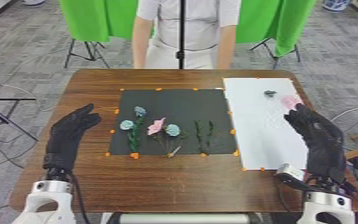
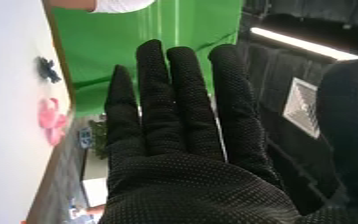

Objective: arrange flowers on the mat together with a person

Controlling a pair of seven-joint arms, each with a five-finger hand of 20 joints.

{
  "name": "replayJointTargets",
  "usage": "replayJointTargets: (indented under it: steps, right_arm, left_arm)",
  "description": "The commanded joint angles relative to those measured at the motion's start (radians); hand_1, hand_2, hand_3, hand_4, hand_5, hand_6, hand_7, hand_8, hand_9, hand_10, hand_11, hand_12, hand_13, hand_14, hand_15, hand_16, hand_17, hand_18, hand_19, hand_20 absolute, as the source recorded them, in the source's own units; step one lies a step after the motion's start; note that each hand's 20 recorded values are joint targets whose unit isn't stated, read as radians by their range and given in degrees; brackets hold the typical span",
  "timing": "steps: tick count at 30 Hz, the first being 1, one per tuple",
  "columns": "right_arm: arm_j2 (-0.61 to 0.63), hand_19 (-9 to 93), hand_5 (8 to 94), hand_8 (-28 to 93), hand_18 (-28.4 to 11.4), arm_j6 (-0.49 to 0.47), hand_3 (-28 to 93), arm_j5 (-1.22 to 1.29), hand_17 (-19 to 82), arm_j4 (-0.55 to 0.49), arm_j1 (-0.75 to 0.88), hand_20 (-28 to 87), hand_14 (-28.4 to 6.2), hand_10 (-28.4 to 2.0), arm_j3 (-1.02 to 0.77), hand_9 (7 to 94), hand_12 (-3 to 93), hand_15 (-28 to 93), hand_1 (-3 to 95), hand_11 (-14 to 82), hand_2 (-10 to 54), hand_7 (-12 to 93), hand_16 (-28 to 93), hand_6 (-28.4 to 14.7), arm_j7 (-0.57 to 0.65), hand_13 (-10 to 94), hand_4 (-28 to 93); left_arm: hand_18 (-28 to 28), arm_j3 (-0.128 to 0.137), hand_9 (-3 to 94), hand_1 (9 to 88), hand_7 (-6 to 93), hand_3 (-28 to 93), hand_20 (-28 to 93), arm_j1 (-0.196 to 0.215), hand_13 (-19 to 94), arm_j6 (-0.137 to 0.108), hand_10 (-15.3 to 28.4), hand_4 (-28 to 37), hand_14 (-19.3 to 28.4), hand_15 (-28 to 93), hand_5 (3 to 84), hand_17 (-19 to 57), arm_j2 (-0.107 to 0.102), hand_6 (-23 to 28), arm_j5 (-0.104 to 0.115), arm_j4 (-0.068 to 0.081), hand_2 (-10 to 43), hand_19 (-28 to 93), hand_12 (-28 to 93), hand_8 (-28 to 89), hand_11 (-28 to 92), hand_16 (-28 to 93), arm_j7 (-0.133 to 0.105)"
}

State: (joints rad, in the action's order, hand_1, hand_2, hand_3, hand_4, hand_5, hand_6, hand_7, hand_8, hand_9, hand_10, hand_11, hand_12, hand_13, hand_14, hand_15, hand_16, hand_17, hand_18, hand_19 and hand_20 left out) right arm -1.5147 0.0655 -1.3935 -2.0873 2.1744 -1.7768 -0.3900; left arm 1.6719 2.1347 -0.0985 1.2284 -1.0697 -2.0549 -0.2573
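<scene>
Mat step looks part done: black mat [image 1: 180, 106] is holding three blue blooms [image 1: 173, 130], one pink bloom [image 1: 156, 127] and two bare green stems [image 1: 210, 133] lying side by side at its right. White sheet [image 1: 264, 132] is holding the spares: a loose pink flower [image 1: 290, 101] by its far right edge and a small dark piece [image 1: 270, 93] just left of that. Right hand [image 1: 316, 131] is sitting over the sheet's right side, near the loose flower, spread wide with nothing in it; left hand [image 1: 72, 129] is resting left of the mat, only partly open and empty. Read: the job is sitting at picking the next flower. Next move is probably calling for the right hand to be lining up on the loose flower, pinching it gently, then carrying it left, likely to the bare stems' top ends. Views: head view is giving the mat layout, stems and left hand. Right wrist view is giving the straight fingers, the thumb standing well apart, a visible gap between fingers and loose flower, plus a ceiling light [image 2: 304, 43] beyond.
</scene>
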Motion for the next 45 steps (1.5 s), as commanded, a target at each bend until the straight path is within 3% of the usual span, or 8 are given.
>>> replayJointTargets:
  steps: [1,3,6,10,16,21,35,45]
  right_arm:
    - [0.220,22,52.2,-10,-13.7,0.109,76,-0.475,29,-0.020,-0.140,40,-13.5,-15.1,-0.087,53.3,14.7,15,25.3,7.2,-7.5,15,20,-1.4,0.292,48,-17]
    - [0.299,34,49.4,-9,-14.5,0.075,74,-0.661,29,-0.007,-0.213,40,-13.5,-14.8,-0.092,51.6,16.4,15,26.9,7.7,-9.3,14,22,-2.4,0.454,51,-18]
    - [0.406,50,48.4,-9,-16.2,-0.032,72,-0.841,31,0.062,-0.331,41,-13.8,-15.7,-0.079,51.1,17.5,21,27.1,9.0,-9.5,13,22,-3.5,0.566,56,-22]
    - [0.535,60,50.8,-8,-17.7,-0.086,69,-0.981,35,0.201,-0.480,40,-13.5,-17.0,0.034,55.6,17.2,30,29.5,10.2,-9.5,12,22,-4.4,0.669,63,-25]
    - [0.599,68,53.4,-9,-18.5,-0.211,66,-1.135,42,0.367,-0.663,40,-11.9,-16.7,0.166,62.0,15.9,32,31.7,10.9,-9.5,11,21,-2.9,0.719,72,-26]
    - [0.610,75,53.1,-9,-17.3,-0.222,65,-1.211,49,0.481,-0.754,39,-9.4,-16.4,0.237,65.7,15.1,33,32.0,10.9,-9.5,10,22,-2.4,0.711,80,-25]
    - [0.536,82,53.0,-9,-14.0,-0.345,63,-1.249,56,0.700,-0.938,32,-7.2,-15.4,0.342,70.3,14.1,32,30.8,11.1,-9.5,11,25,-1.2,0.688,87,-25]
    - [0.481,88,56.4,-10,-12.8,-0.343,63,-1.287,60,0.802,-0.966,29,-4.8,-14.4,0.355,78.0,13.0,34,30.6,12.1,-9.5,12,27,-0.4,0.707,93,-25]
  left_arm:
    - [12.9,0.004,47.0,24.8,14.3,65,18,0.005,38,0.000,13.8,-22.0,17.5,19,47.3,5.2,-0.004,3.8,0.003,0.006,4.4,11,15,-6,22,4,0.006]
    - [12.9,0.004,47.1,24.9,14.2,65,18,0.005,38,-0.005,13.7,-22.0,17.5,19,47.3,5.2,-0.004,3.8,0.003,0.005,4.4,11,15,-6,22,4,0.001]
    - [12.9,0.002,47.0,24.8,14.3,65,18,0.012,38,-0.014,13.7,-22.0,17.5,19,47.3,5.3,-0.002,3.8,0.004,0.000,4.4,11,15,-6,22,4,-0.005]
    - [12.9,0.000,47.0,24.9,14.3,65,18,0.023,38,-0.019,13.8,-22.0,17.5,19,47.4,5.3,0.003,3.8,0.002,-0.006,4.5,11,15,-6,22,4,-0.004]
    - [12.9,-0.003,47.0,24.9,14.1,65,18,0.030,38,-0.028,13.8,-21.9,17.5,19,47.4,5.2,0.007,3.9,0.003,-0.009,4.5,11,15,-6,22,4,-0.006]
    - [12.9,-0.007,47.0,25.0,14.1,65,18,0.025,38,-0.027,13.7,-21.9,17.4,19,47.4,5.2,0.008,3.9,0.001,-0.008,4.6,11,15,-6,22,4,-0.011]
    - [12.9,-0.009,47.0,25.0,14.1,65,18,0.034,38,-0.028,13.7,-21.9,17.4,19,47.3,5.1,0.009,3.8,0.001,-0.012,4.5,11,15,-6,22,4,-0.006]
    - [12.9,-0.010,46.9,25.0,14.0,65,18,0.036,38,-0.029,13.7,-21.8,17.4,19,47.2,5.0,0.013,3.9,0.002,-0.012,4.6,11,15,-6,22,4,-0.009]
